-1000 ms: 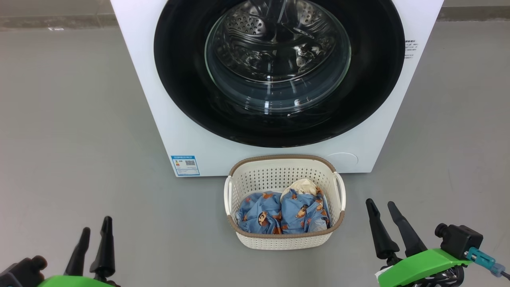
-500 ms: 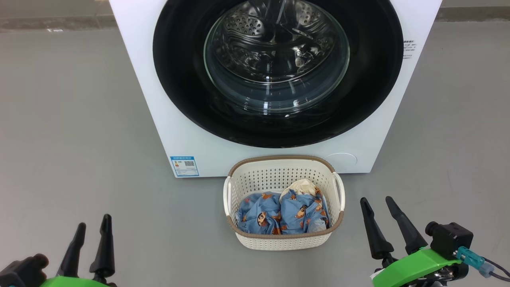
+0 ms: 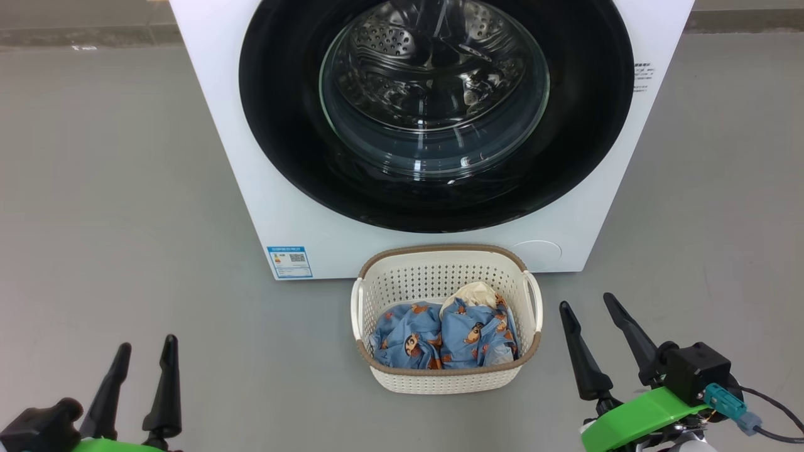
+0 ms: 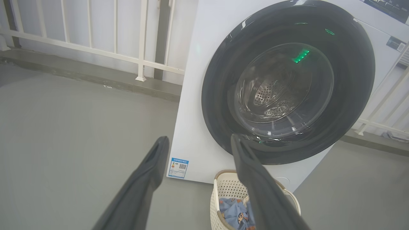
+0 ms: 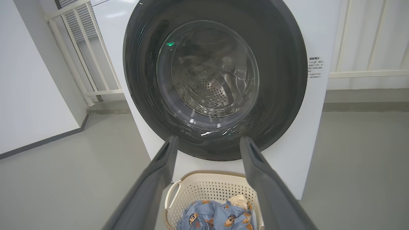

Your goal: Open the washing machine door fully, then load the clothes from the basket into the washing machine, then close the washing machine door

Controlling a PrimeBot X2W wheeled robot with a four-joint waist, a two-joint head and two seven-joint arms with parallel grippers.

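Observation:
The white washing machine (image 3: 245,157) stands ahead with its round black-rimmed door (image 3: 282,125) shut flat against the front. Through the glass bowl the steel drum shows. On the floor right before it sits the cream basket (image 3: 440,380), holding blue bear-print clothes (image 3: 446,336) and a bit of cream cloth. My left gripper (image 3: 147,346) is open at the lower left, well apart from the basket. My right gripper (image 3: 587,299) is open at the lower right, beside the basket's right handle and not touching it. The door (image 5: 287,80) and basket (image 5: 207,187) show between the right fingers.
Grey floor (image 3: 107,188) spreads to both sides of the machine. A white railing (image 4: 96,51) on a low kerb runs behind it on the left, and a white wall (image 5: 28,95) stands further off. A blue label (image 3: 289,261) marks the machine's lower left corner.
My right gripper has crept up and to the left, nearer the basket's right side. The left gripper has risen slightly. Door, basket and clothes are unmoved.

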